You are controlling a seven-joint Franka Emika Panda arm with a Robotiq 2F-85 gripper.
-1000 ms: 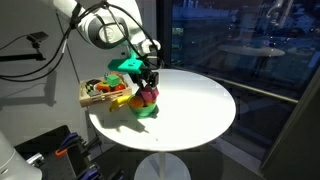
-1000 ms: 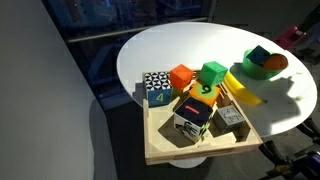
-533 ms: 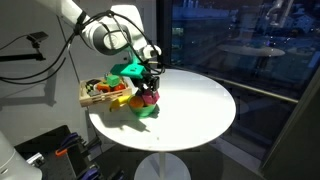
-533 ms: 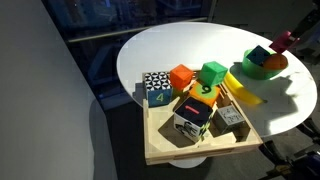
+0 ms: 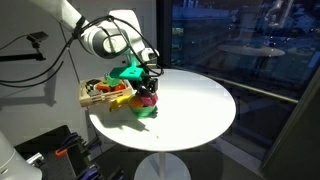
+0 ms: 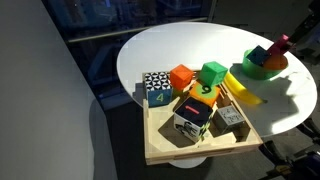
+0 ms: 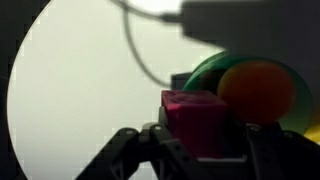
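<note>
Centrally in the wrist view, the gripper (image 7: 196,148) is clamped on a pink block (image 7: 195,115), with one finger against each side. A green bowl (image 7: 205,70) holding an orange ball (image 7: 258,92) lies at about 1 o'clock from the block. In both exterior views the block hangs over the bowl, above the round white table (image 5: 195,105). In an exterior view, a wooden tray (image 6: 160,150) of coloured cubes sits at 8 o'clock from the bowl, with a yellow piece (image 6: 245,88) between them.
</note>
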